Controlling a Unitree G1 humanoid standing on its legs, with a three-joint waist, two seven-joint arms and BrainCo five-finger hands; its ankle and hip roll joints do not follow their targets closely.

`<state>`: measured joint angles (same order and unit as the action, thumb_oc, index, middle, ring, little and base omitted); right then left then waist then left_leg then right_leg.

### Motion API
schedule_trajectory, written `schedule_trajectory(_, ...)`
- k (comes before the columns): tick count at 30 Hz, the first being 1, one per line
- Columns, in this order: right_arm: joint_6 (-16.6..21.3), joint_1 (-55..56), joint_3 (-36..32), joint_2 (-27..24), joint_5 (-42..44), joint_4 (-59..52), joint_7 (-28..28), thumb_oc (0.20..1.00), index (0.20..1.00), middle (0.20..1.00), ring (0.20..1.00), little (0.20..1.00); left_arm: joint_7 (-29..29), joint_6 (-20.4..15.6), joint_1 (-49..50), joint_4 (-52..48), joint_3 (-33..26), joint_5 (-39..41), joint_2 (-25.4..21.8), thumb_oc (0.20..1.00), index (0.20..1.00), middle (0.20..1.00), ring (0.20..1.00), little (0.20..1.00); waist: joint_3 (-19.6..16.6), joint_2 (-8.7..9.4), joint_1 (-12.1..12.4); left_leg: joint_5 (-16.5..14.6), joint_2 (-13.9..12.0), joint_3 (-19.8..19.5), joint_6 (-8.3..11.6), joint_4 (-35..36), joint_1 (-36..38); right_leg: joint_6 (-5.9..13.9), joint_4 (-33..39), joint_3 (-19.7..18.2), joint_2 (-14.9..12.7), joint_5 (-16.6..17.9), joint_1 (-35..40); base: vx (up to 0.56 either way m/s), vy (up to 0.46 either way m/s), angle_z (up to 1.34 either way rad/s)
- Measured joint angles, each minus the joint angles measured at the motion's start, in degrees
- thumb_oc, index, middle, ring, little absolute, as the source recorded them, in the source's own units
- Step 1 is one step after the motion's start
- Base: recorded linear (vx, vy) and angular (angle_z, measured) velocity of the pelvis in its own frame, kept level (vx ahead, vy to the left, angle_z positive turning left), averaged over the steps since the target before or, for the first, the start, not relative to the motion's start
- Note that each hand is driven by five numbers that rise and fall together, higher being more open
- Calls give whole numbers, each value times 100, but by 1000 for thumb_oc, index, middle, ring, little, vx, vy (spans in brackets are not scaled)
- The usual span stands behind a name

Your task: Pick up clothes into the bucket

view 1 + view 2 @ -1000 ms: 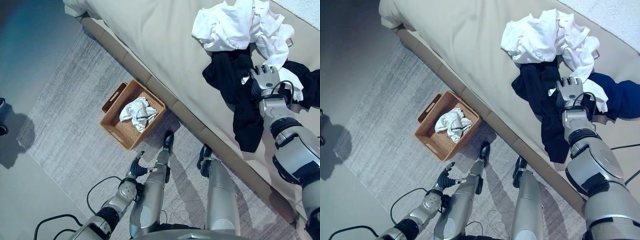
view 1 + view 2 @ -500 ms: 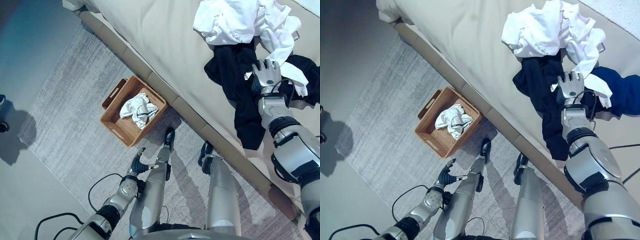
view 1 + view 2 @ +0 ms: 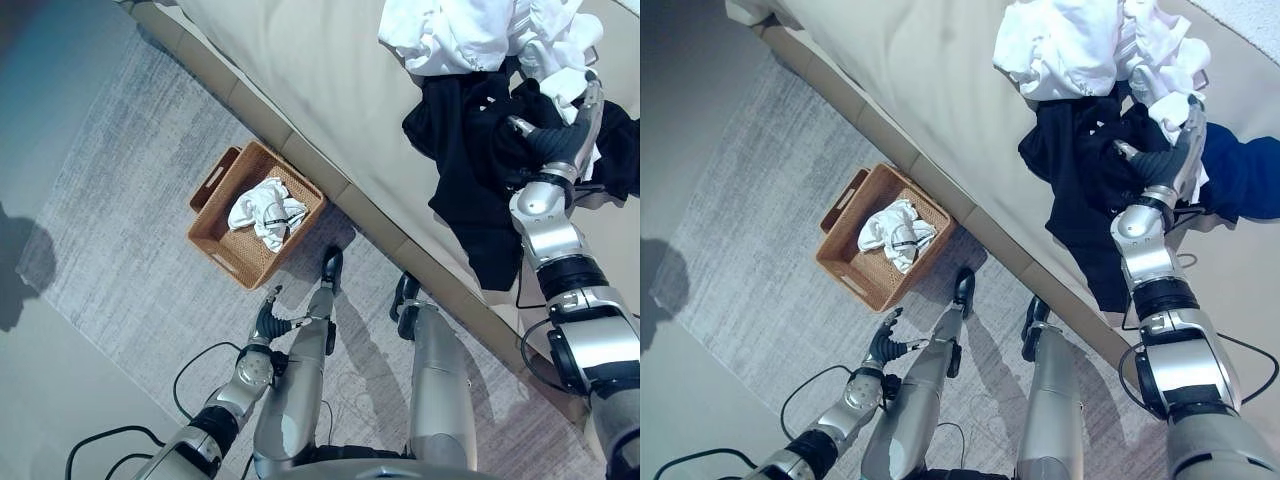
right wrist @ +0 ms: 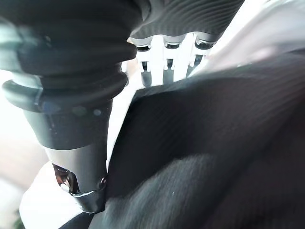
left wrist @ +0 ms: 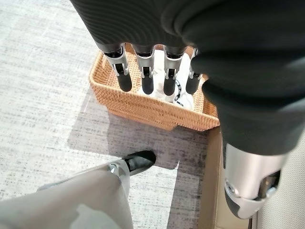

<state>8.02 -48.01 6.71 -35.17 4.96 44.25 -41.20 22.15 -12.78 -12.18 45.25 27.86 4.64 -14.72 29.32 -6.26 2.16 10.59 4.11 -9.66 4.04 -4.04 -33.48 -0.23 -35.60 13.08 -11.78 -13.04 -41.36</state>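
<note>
**Clothes heaped on beige bed, one piece already in basket**

Clothes: a white pile (image 3: 470, 35) sits on the far part of a beige bed (image 3: 330, 80), touching a black garment (image 3: 470, 160) that trails down toward the bed's edge. A dark blue piece (image 3: 1245, 175) lies just beside them.

Right hand (image 3: 565, 135) is at the black garment, thumb and fingers spread around a bunched fold; in the right wrist view black cloth lies against the palm. The fingers have not closed on it.

Left hand (image 3: 883, 345) hangs low over a grey rug (image 3: 130, 230), fingers relaxed, holding nothing. Its wrist view looks onto the basket.

Woven brown basket (image 3: 215, 245), with handle slots, stands on the rug close to the bed's base and holds a crumpled white garment (image 3: 262, 212). Smooth grey floor (image 3: 50, 90) runs along the rug's edge.
</note>
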Motion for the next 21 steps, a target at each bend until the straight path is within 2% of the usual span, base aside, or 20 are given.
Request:
schedule_trajectory(5,119,261,-421,60,230,-377,-78,1000,1000,1000,1000,1000,0,3,30,-122,-113,-1,-28,1000,1000,1000,1000,1000,11,18,1,-1,10,10,-2,-3,18,34,58,-11,-4,33,33,-6,21,0)
schedule_trajectory(9,259,371,-480,100,231,-883,-347,1000,1000,1000,1000,1000,30,7,30,-127,-212,-1,-36,1000,1000,1000,1000,1000,13,21,-44,-2,16,17,-4,-13,7,64,109,-33,2,76,44,-5,13,-1)
schedule_trajectory(10,290,396,-480,98,65,-1104,-458,1000,1000,1000,1000,1000,41,7,39,-127,-211,-2,-36,1000,1000,1000,1000,1000,13,21,-109,1,18,17,-9,-16,-4,74,128,-33,4,88,44,0,0,0)
schedule_trajectory(15,172,566,-432,-30,-1323,-2025,-818,1000,1000,1000,1000,1000,44,-6,50,-124,-212,-75,-35,1000,1000,1000,1000,1000,14,22,-131,12,29,18,-21,-18,-28,86,158,-29,0,108,43,0,0,0)
schedule_trajectory(16,136,579,-367,-99,-1564,-2100,-825,1000,1000,1000,1000,1000,44,-8,50,-128,-211,-98,-36,1000,1000,1000,1000,1000,15,24,-124,13,31,18,-21,-18,-29,88,157,-29,-3,110,43,0,0,0)
schedule_trajectory(18,-14,623,97,-604,-2311,-2200,-688,1000,1000,1000,1000,1000,43,-53,72,-175,-213,-166,-54,1000,1000,1000,1000,1000,19,30,-96,13,36,13,-21,-30,-37,89,156,-5,-8,111,52,-20,-8,3)
schedule_trajectory(21,-64,610,206,-645,-2522,-2335,-461,1000,1000,1000,1000,1000,43,-57,80,-172,-215,-166,-69,1000,1000,1000,1000,1000,37,60,-101,13,34,11,-21,-43,-40,89,155,1,-6,111,57,0,0,0)
